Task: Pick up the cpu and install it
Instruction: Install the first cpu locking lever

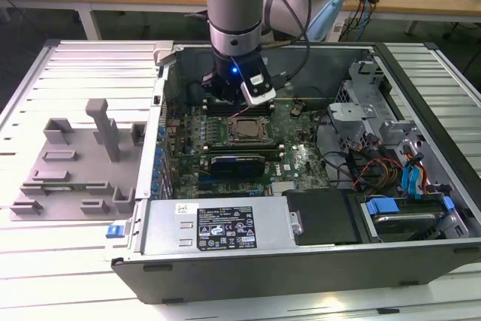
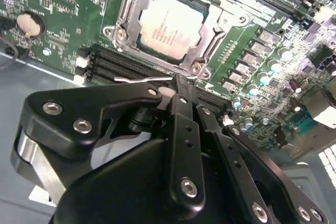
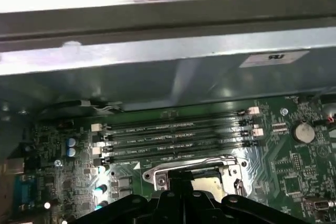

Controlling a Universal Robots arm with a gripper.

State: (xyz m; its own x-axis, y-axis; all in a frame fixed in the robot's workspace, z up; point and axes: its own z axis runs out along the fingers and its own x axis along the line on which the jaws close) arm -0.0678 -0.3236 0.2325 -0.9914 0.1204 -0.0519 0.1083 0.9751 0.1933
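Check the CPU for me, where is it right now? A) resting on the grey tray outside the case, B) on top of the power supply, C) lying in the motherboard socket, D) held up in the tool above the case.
C: in the second wrist view the cpu lies flat inside the socket frame on the motherboard, with the tool just beside it.

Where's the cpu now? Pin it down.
The cpu sits in the motherboard socket inside the open case, beside the memory slots; in the exterior view it lies centrally, just below the gripper.
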